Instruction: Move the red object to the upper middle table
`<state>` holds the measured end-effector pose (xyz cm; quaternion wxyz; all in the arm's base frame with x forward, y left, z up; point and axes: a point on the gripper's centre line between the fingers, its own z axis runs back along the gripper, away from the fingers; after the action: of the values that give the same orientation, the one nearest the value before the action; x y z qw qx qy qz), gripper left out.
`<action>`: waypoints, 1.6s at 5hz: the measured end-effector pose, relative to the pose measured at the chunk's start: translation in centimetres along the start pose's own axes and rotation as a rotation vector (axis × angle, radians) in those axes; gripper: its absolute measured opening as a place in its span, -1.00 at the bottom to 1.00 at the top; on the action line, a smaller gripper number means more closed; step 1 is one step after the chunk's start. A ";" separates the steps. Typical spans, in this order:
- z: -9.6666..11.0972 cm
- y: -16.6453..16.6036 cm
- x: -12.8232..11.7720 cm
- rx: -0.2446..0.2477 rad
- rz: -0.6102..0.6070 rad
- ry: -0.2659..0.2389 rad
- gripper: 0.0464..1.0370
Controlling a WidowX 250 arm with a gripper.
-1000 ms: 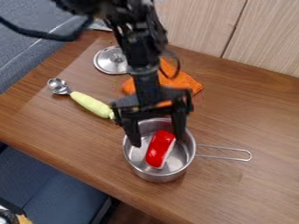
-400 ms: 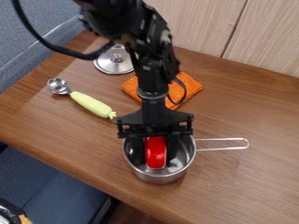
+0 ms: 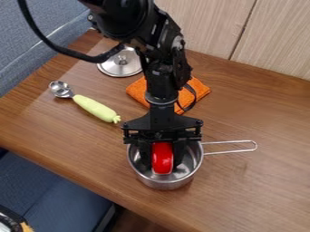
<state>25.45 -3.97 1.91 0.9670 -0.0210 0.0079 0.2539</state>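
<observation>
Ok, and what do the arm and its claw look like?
The jointed robot arm is black, with a greyish ring above the claw. A thick black cable curves off its upper part, and a thinner dark cable loops alongside. The claw is black, with a broad crosspiece.

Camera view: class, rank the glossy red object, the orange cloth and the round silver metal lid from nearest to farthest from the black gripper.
1. Red object: in the metal pot, right at the gripper.
2. Orange cloth: on the table beyond the pot, partly behind the arm.
3. Metal lid: past the cloth, towards the picture's upper left.
</observation>
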 end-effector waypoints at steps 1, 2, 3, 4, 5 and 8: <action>0.1 0.3 0.1 0.001 0.011 0.000 0.10; 2.6 1.4 0.7 0.005 0.080 -0.045 0.10; 4.9 1.4 1.5 0.007 0.139 -0.097 0.10; 6.9 0.1 2.8 -0.050 0.157 -0.107 0.10; 8.3 -2.2 5.1 -0.079 0.169 -0.115 0.10; 5.5 -6.1 15.5 -0.050 0.293 -0.123 0.10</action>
<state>42.01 -1.42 7.27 0.9174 -0.0279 -0.0547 0.3933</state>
